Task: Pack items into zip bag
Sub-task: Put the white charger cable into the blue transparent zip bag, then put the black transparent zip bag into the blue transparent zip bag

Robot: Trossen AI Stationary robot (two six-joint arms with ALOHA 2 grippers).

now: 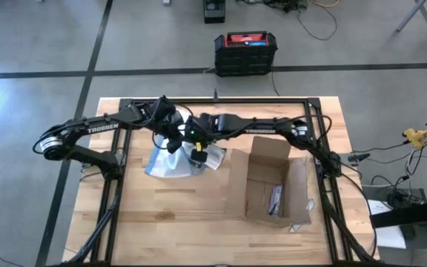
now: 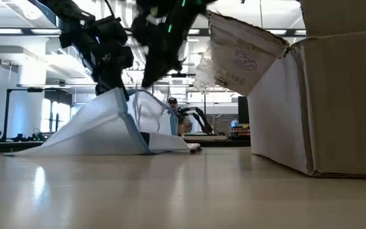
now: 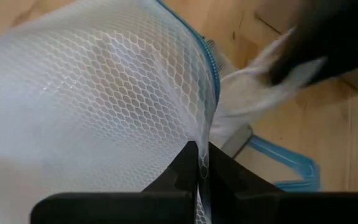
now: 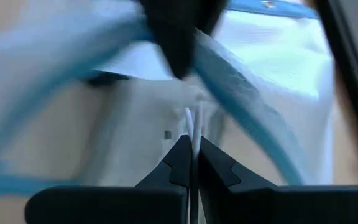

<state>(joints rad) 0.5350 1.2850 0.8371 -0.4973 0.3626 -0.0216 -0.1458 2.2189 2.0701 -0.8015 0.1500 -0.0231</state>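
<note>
Legible markings: one brand name
"TROSSEN" in white capitals on the left arm (image 1: 102, 126) and the right arm (image 1: 267, 130); box flap (image 2: 243, 54) print unreadable.

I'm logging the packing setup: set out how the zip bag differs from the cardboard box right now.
The zip bag is see-through with a blue edge; the cardboard box is opaque brown. The bag is limp, one edge lifted off the table in the shut left gripper; the box stands stiff on its own, untouched, flaps open. The right gripper is shut on a thin white piece over the bag; neither gripper is at the box. Both rest on the wooden table.
</note>
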